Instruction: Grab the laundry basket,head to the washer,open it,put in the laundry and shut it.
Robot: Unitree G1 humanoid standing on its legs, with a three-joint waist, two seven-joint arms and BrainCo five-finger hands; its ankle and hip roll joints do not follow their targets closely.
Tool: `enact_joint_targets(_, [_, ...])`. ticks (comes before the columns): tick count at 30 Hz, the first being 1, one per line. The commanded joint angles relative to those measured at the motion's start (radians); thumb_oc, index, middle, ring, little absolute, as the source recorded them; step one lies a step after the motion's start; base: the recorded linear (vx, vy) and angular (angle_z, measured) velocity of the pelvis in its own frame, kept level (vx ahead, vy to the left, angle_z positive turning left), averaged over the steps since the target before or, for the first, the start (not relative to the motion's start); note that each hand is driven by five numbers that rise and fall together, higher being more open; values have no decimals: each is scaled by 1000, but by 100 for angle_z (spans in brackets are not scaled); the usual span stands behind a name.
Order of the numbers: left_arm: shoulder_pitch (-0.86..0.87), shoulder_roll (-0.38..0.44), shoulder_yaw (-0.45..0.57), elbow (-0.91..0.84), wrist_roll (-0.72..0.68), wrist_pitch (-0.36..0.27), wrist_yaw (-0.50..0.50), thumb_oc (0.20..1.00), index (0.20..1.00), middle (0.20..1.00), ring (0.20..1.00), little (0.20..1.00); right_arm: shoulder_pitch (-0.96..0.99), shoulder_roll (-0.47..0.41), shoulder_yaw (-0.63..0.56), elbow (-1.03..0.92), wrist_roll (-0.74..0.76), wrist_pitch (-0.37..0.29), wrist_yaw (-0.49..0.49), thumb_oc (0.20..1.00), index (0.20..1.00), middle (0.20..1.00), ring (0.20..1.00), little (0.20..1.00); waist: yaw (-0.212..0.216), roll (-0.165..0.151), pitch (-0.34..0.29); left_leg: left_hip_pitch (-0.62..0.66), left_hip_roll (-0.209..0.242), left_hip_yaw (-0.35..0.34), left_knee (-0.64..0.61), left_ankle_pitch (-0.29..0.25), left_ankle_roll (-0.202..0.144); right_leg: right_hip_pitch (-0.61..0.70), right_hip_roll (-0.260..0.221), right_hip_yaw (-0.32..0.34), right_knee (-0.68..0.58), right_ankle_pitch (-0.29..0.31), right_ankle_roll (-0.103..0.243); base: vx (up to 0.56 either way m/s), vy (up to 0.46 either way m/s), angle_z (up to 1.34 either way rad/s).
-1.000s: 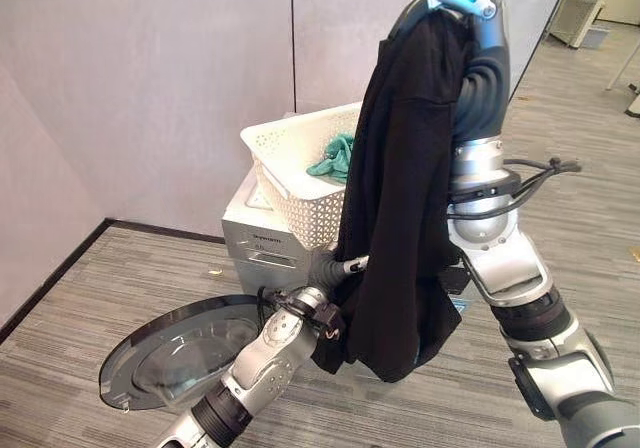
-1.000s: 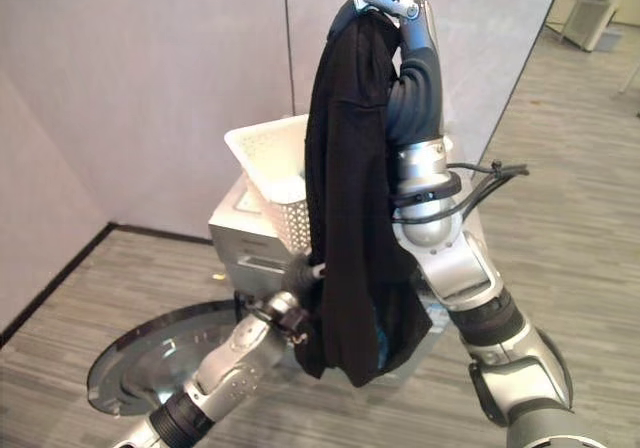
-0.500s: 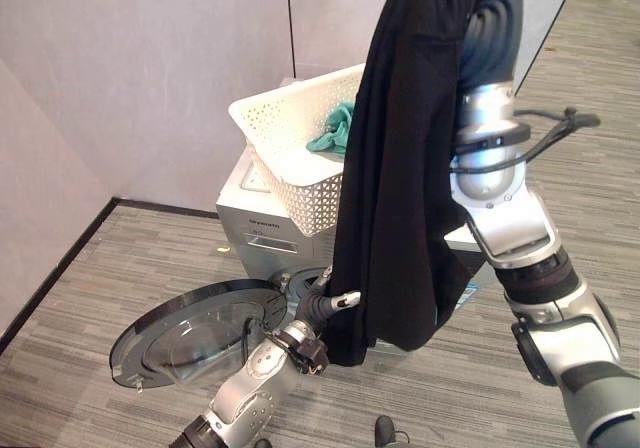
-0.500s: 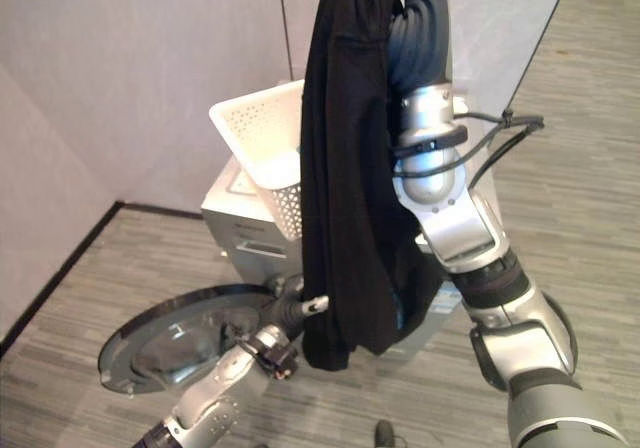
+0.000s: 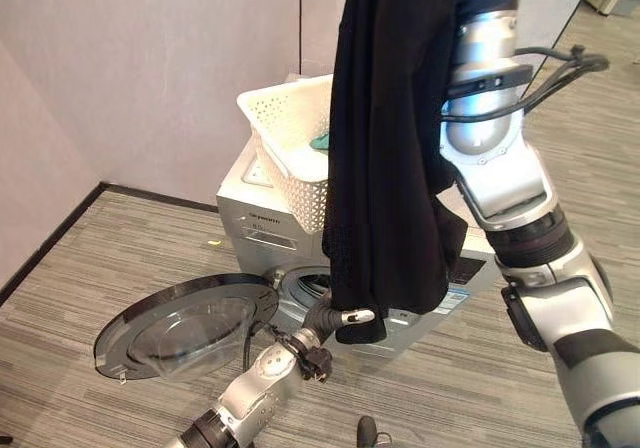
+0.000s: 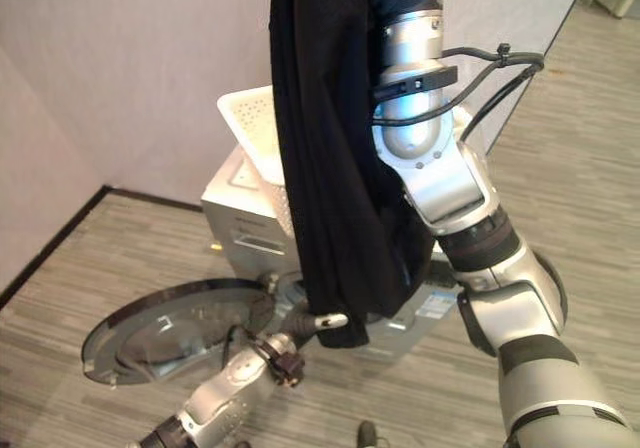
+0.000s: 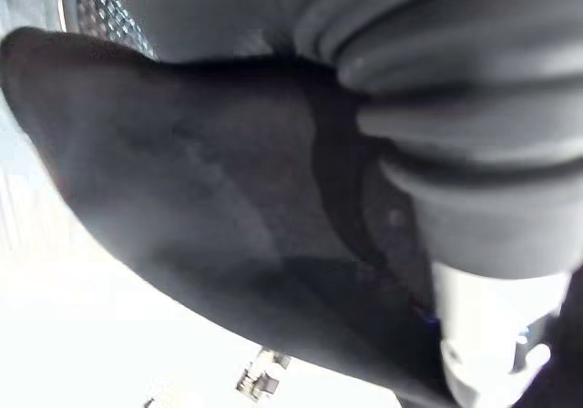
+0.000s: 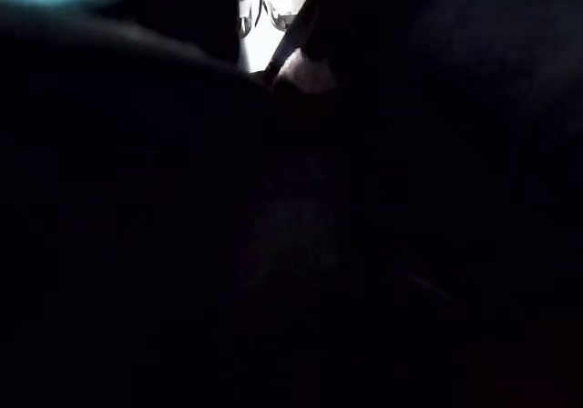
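One black garment [image 5: 385,148] hangs lengthwise straight down off raised right arm (right fingers unreadable); left hand [image 5: 345,317] at hem, grip unclear

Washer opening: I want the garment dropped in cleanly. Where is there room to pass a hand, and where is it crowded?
The grey washing machine's round door lies swung open, clear of the drum. The opening is crowded: the left hand and the black garment's hem hang there. The white perforated laundry basket covers the top.
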Motion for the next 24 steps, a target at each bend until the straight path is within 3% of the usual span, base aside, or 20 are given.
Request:
enact_joint_targets(1, [-126,-46,-52,3,17,-51,19,1000,1000,1000,1000,1000,-132,-17,-70,18,49,-45,-43,200,200,200,200,200,22,-14,12,78,21,38,6,-113,37,64,-2,-62,8,-155,-9,0,0,0])
enact_joint_targets(8, [-281,-119,-38,52,49,-107,107,1000,1000,1000,1000,1000,-12,28,-47,-47,89,-47,-10,200,200,200,200,200,12,-40,14,81,10,31,5,-128,43,73,-10,-63,9,-145,-8,-3,17,1])
enact_joint_targets(17, [-311,-134,16,19,29,-143,160,1000,1000,1000,1000,1000,229,71,9,-178,193,-75,99,200,200,200,200,200,2,-36,17,108,-7,53,5,-143,53,80,-24,-48,17,-133,0,5,36,-2])
enact_joint_targets(24, [-269,-110,78,-57,46,-164,177,1000,1000,1000,1000,1000,466,-5,-14,-330,198,-100,199,200,200,200,200,200,-18,-28,18,126,-9,77,9,-141,55,77,-31,-45,31,-144,10,16,18,-4])
